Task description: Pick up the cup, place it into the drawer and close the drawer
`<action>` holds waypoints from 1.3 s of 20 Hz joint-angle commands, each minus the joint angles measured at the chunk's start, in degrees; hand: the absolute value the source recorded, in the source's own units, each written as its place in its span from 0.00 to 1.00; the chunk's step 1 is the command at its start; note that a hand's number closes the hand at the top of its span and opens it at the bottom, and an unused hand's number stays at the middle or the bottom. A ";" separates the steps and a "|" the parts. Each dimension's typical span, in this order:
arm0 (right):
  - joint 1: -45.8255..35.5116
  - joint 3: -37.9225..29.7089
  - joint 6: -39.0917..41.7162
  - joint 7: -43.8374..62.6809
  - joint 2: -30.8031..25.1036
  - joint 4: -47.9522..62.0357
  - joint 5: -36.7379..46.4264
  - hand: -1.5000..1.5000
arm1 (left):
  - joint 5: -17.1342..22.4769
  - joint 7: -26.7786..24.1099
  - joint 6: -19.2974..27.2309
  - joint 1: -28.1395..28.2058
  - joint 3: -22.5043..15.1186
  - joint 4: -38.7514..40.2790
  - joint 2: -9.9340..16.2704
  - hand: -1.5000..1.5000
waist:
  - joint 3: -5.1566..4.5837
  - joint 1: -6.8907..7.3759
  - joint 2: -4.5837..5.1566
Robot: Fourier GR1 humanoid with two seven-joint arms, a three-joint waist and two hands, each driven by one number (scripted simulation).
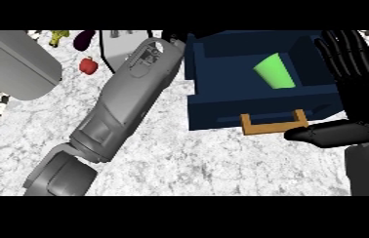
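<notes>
While the cup lies in the drawer, the right hand stands open just right of it.

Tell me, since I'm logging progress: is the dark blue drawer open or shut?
Open. The dark blue drawer is pulled out, its inside showing, with the light green cup lying tipped inside.

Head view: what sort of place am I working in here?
Probably a kitchen counter: a white marbled countertop, a dark blue drawer pulled open with a green cup inside, and produce at the back, an eggplant and a red fruit.
</notes>
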 commanded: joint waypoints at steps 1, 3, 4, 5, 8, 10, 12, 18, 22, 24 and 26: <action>-0.15 -0.51 1.38 -0.34 -0.48 -0.40 -1.76 0.00 | 2.93 0.17 -0.08 -0.85 -5.10 5.36 -0.01 1.00 | 0.05 -2.73 0.52; -1.17 0.43 1.56 0.10 -0.30 -0.20 -1.57 0.00 | 3.00 2.04 -3.27 -0.53 -6.60 7.84 -0.01 1.00 | 0.04 -2.94 0.79; -1.34 1.68 0.52 -1.11 0.51 0.03 0.77 0.00 | 2.81 2.49 -4.66 -0.84 -7.35 8.82 -0.01 1.00 | 0.03 -2.75 0.93; -1.81 1.18 1.20 -0.78 -0.10 1.13 0.04 0.00 | 3.12 4.35 -5.38 -1.82 -8.93 8.93 -0.01 1.00 | 0.05 -3.18 0.91; -2.77 1.89 1.99 -0.88 0.31 1.38 -0.88 0.00 | 4.17 3.93 -4.51 -0.21 -11.54 9.25 -0.01 1.00 | 0.08 -5.72 1.46; -4.54 2.75 2.38 -0.28 0.28 1.59 -0.96 0.00 | 4.20 3.00 -4.48 0.09 -12.64 9.59 -0.01 1.00 | 0.07 -6.85 1.94; -4.46 3.76 1.64 -0.49 1.55 2.06 -0.26 0.00 | 5.34 3.68 -4.57 -0.22 -13.89 8.75 -0.01 0.00 | 0.05 -6.74 1.71; -6.67 6.41 8.38 -0.24 1.87 4.07 -6.65 0.00 | 13.92 -2.54 -4.34 4.52 -11.56 3.96 -0.01 0.00 | -0.02 -6.92 1.91; -8.21 10.39 15.83 0.58 0.96 3.05 -11.42 1.00 | 17.67 -8.48 -7.27 4.97 -10.77 1.35 -0.01 0.00 | -0.10 -7.06 1.92; -5.15 13.79 19.03 1.79 1.28 3.44 -12.73 1.00 | 20.19 -9.77 -5.52 4.71 -9.75 1.08 -0.01 0.00 | -0.06 -7.10 1.73; -5.15 15.98 21.96 4.98 -2.42 2.79 -10.93 1.00 | 21.54 -11.25 -5.02 4.60 -9.27 1.04 -0.01 0.00 | -0.14 -5.08 0.98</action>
